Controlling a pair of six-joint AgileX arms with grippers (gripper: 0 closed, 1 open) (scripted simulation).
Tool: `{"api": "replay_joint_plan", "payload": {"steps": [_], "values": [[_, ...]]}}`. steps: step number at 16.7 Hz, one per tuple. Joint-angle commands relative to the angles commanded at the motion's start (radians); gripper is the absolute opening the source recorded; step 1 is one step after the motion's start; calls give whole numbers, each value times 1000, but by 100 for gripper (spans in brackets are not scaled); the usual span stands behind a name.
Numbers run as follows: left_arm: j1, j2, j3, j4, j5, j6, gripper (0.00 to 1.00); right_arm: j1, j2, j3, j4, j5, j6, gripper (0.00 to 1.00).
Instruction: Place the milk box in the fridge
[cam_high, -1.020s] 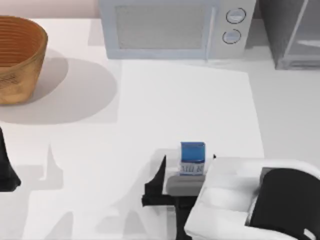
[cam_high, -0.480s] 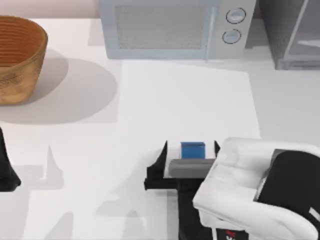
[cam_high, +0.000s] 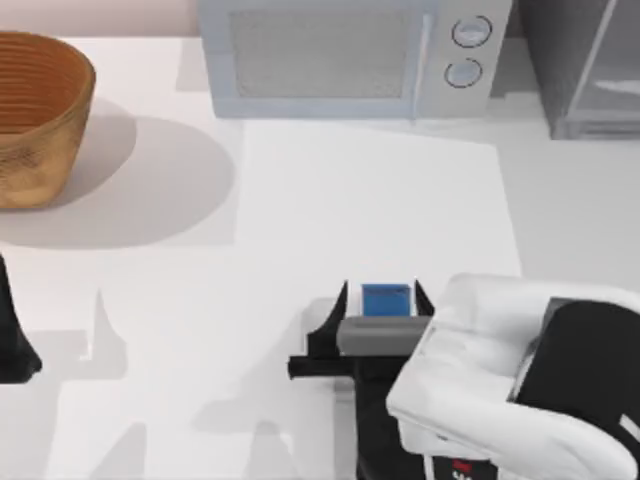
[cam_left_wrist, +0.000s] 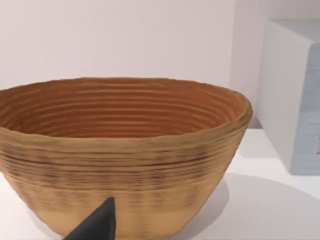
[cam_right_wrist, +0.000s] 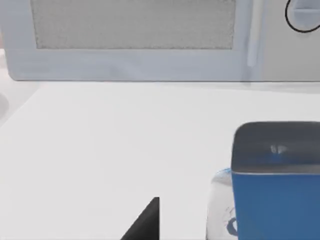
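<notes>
Right end effector sits low over the milk box, near the front middle of the worktop. Fingers flank the carton on both sides, close in; apart, not yet clearly clamped on it. In the right wrist view the milk box stands upright, close to the camera, with one dark fingertip off to its side. Fridge is at the far right corner, beside the microwave, well apart from the carton.

Step in hand: grasp. To do it well, I judge: keep the carton centred between the fingers, close evenly so it does not tip or twist, grip the body not the top edge, then lift straight.

Versus half a second ago: fingers have closed in toward the carton, the gap is narrower, the arm is about the same place. A second ago the arm was lower in the top view and the "MILK" face showed.

Left end effector is parked at the worktop's left edge, facing the wicker basket; cannot tell its fingers.
</notes>
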Motion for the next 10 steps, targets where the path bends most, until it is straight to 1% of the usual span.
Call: {"api": "replay_joint_plan", "payload": {"steps": [7, 8, 10], "values": [[0, 0, 0, 0, 0, 0, 100, 0, 0, 0, 0, 0, 0, 2], [0, 0, 0, 0, 0, 0, 100, 0, 0, 0, 0, 0, 0, 0], [0, 0, 0, 0, 0, 0, 100, 0, 0, 0, 0, 0, 0, 0]]}}
